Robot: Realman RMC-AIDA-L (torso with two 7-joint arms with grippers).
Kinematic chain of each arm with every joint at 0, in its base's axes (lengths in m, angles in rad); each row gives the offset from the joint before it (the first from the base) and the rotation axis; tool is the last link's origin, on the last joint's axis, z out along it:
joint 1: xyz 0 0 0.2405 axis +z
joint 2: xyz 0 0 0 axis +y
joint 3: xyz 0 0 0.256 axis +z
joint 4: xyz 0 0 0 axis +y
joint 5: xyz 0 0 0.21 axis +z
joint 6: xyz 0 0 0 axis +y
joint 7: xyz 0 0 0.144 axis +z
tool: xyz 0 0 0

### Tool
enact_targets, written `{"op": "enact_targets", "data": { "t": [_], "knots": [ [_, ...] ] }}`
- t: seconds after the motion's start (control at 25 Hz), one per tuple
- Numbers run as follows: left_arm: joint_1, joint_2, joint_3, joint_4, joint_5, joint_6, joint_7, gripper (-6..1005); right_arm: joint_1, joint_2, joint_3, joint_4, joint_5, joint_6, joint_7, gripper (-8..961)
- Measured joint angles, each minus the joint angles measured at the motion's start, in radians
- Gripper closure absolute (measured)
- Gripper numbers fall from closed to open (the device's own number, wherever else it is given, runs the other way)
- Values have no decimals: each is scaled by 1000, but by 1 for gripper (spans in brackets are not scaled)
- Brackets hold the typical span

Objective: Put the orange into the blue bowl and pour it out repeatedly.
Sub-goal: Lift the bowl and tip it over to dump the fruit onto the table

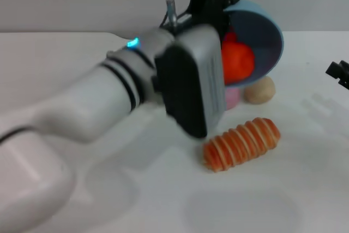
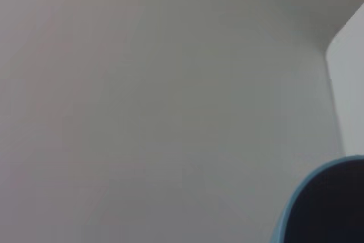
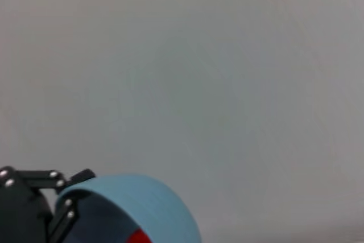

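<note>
My left gripper [image 1: 224,8] is shut on the rim of the blue bowl [image 1: 264,36] and holds it above the table, tipped onto its side with the opening facing me. The orange [image 1: 238,61] lies inside the bowl against its lower wall. The left wrist view shows only a piece of the bowl's rim [image 2: 289,211]. The right wrist view shows the bowl [image 3: 142,200], a sliver of the orange [image 3: 136,237] and the left gripper [image 3: 63,208] on the rim. My right gripper [image 1: 339,72] is parked at the far right edge.
An orange-and-cream striped ridged oblong [image 1: 242,143] lies on the white table in front of the bowl. A small tan ball [image 1: 260,90] and a pink object [image 1: 232,96] sit just below the bowl. The left arm's body [image 1: 191,85] hides the table behind it.
</note>
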Motion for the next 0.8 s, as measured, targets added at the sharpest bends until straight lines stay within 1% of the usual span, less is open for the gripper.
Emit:
{"op": "enact_targets", "data": {
  "t": [0.08,0.2,0.48,0.56,0.64,0.68,0.8],
  "knots": [
    [34,-1,37,-35,0,-116,98,999,2,-1,0,4,0,1,-1,436],
    [66,-3,58,-58,-1,-199,171,999,7,-1,0,9,0,10,-1,431],
    [71,-2,80,-107,-6,-248,184,1000,16,4,7,9,2,42,-2,420],
    [70,-4,73,-96,-46,-210,166,1000,16,7,21,9,4,50,-5,417],
    [62,-6,46,-68,-132,-144,135,1000,16,10,28,9,4,52,-13,414],
    [51,-5,12,-44,-211,-86,101,1000,17,10,29,10,4,51,-15,413],
    [6,-2,-105,-4,-366,107,-9,1000,23,11,24,7,5,33,-20,408]
  ]
}}
